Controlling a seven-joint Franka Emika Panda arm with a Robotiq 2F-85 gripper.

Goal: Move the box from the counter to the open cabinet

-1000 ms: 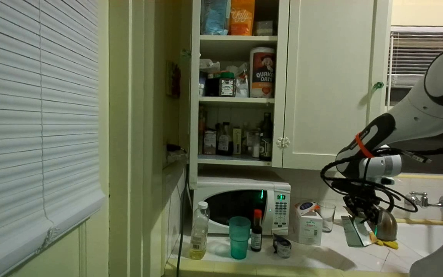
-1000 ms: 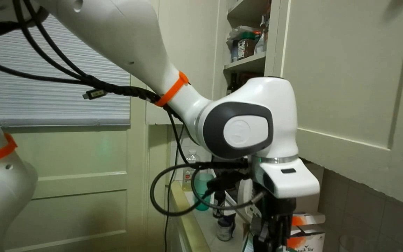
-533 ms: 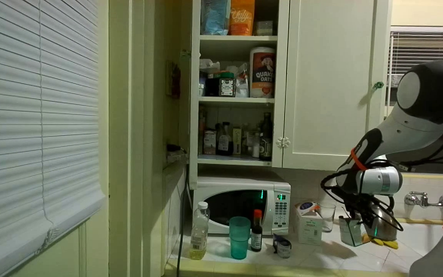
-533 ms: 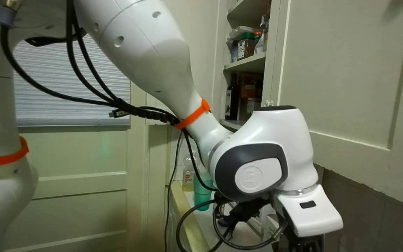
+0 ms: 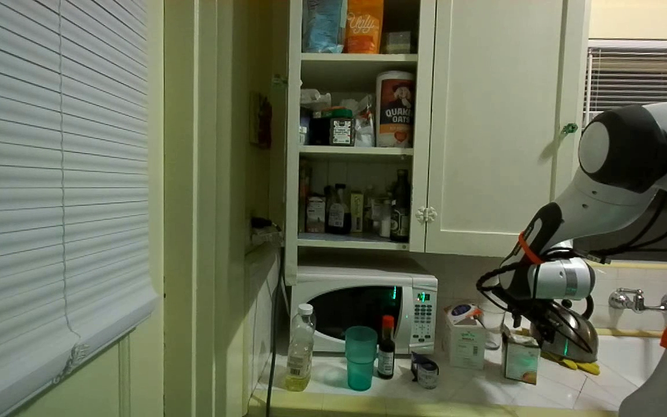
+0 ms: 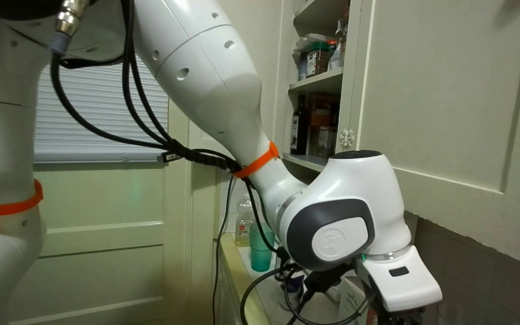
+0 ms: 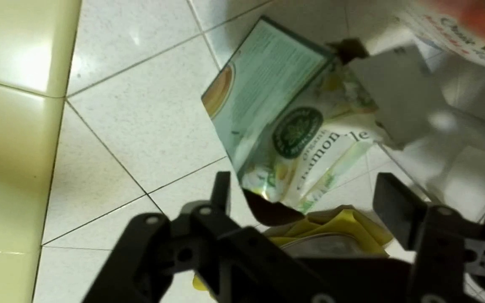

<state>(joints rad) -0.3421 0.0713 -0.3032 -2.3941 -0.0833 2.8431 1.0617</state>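
This is a kitchen, with a boxy white microwave (image 5: pixel 351 310), chrome wall-mounted tap (image 5: pixel 637 300) and cream-white panelled cabinet (image 5: pixel 466 127) holding a white-lidded cylindrical oats canister (image 5: pixel 395 110).

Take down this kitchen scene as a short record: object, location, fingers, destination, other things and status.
Object: small box, marked "organic"
Location: standing on the tiled counter
Grip: fingers apart, not holding the box
Destination: cabinet, open and already stocked
Also there: kettle, teal cup, microwave
Status: box not yet in the cabinet
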